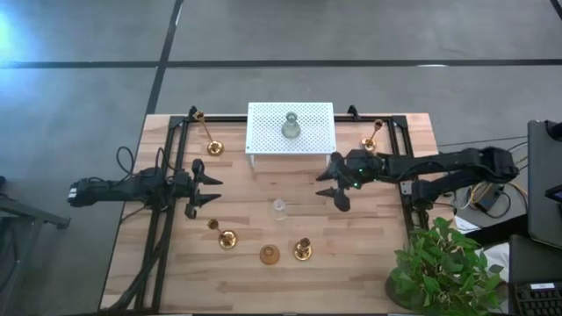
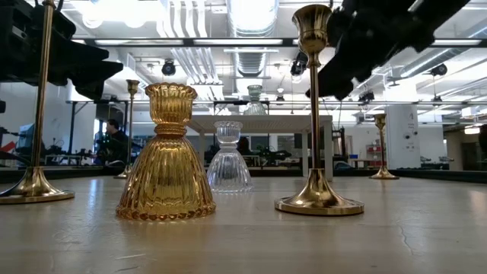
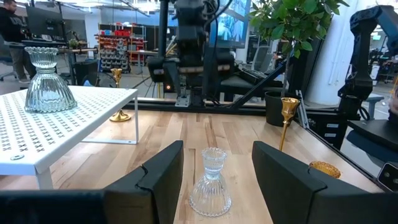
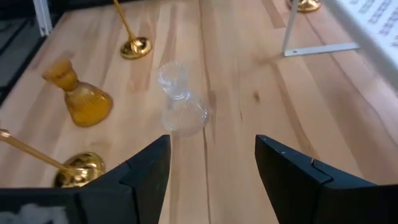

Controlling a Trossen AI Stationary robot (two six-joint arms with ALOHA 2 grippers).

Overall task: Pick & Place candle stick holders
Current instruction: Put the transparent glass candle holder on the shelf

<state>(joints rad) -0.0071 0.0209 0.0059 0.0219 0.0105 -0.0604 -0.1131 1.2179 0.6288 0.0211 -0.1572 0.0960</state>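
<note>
On the wooden worktop (image 1: 351,254), the right tool (image 1: 335,183), spread and empty, should straddle the clear holder (image 1: 279,209) squarely; left tool (image 1: 207,190) waits spread.

Light is even and bright, coming from ceiling strip lights (image 2: 251,15) that blow out white in the low view. A blue-white glare patch (image 1: 13,31) sits on the floor in the high view. Shadows on the table (image 1: 351,254) are soft and faint. In the low view the amber holder (image 2: 166,156) is sharp while the room behind goes soft. The clear holder (image 4: 180,102) looks smeared in the right wrist view.
</note>
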